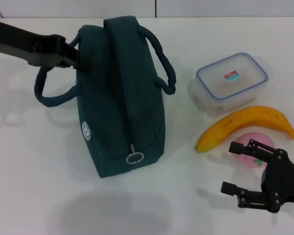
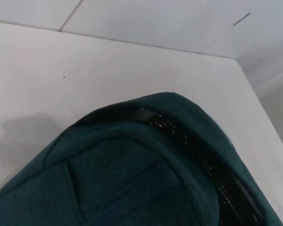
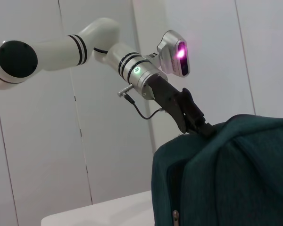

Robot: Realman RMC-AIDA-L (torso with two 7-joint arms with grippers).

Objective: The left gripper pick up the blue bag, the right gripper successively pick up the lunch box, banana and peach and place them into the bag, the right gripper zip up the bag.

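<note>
The blue bag [image 1: 120, 103] stands upright on the white table, its zip open and the metal ring pull [image 1: 134, 157] at the near end. My left gripper [image 1: 72, 59] reaches in from the left and is shut on the bag's upper far end; the right wrist view shows the left gripper [image 3: 198, 125] pinching the top of the bag [image 3: 226, 174]. The left wrist view shows only the bag's top [image 2: 146, 179]. To the right lie the lunch box [image 1: 232, 81], the banana [image 1: 245, 125] and the peach [image 1: 255, 147]. My right gripper [image 1: 229, 166] hovers open just in front of the peach, holding nothing.
One bag handle [image 1: 51, 93] droops left onto the table under my left arm; the other handle [image 1: 164, 63] arches toward the lunch box. The white table [image 1: 49, 196] runs back to a wall seam behind the bag.
</note>
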